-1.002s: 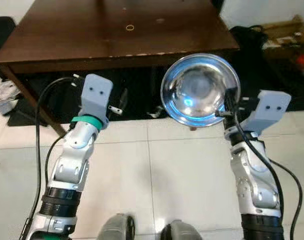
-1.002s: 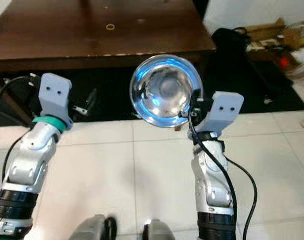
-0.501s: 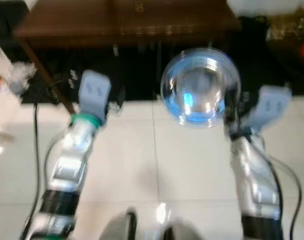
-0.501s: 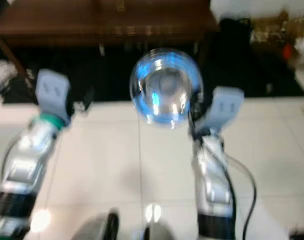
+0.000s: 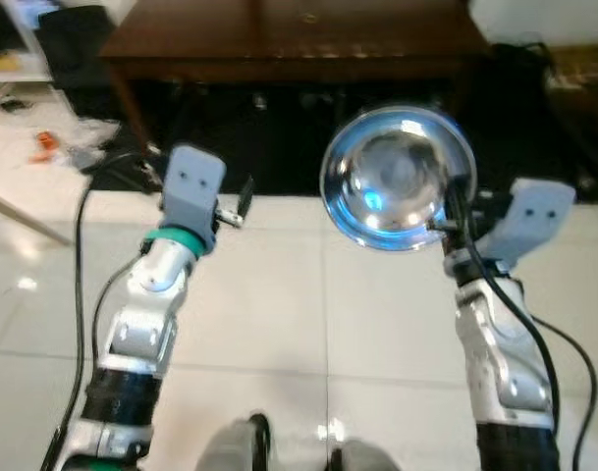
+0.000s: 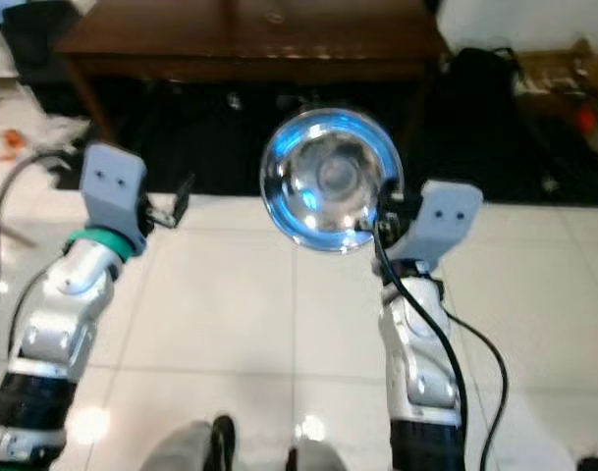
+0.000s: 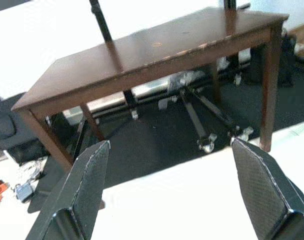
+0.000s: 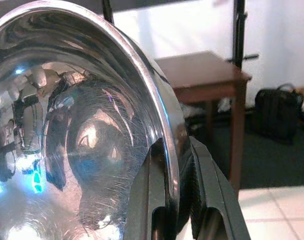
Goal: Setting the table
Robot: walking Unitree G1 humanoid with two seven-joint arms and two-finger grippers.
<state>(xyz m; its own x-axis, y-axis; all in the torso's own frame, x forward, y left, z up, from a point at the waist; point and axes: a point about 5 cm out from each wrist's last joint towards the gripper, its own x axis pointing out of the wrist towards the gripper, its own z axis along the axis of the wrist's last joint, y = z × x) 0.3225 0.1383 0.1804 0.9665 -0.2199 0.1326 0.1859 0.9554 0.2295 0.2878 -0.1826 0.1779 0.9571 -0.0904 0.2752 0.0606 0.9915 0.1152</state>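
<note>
My two grippers raised over white floor tiles [image 5: 279, 294], a steel bowl in the right one, a wooden table ahead.

Nearest, my right gripper [image 8: 174, 200] pinches the rim of the polished steel bowl [image 5: 397, 179] between its two fingers, one inside and one outside, holding it up off the floor and tilted with its hollow towards my head camera. My left gripper [image 7: 179, 185] is empty, its fingers spread wide. Beyond lies a dark mat [image 7: 161, 145], and on it the brown wooden table [image 7: 156, 55] with wheeled black stand legs [image 7: 201, 120] beneath. No writing is legible.
</note>
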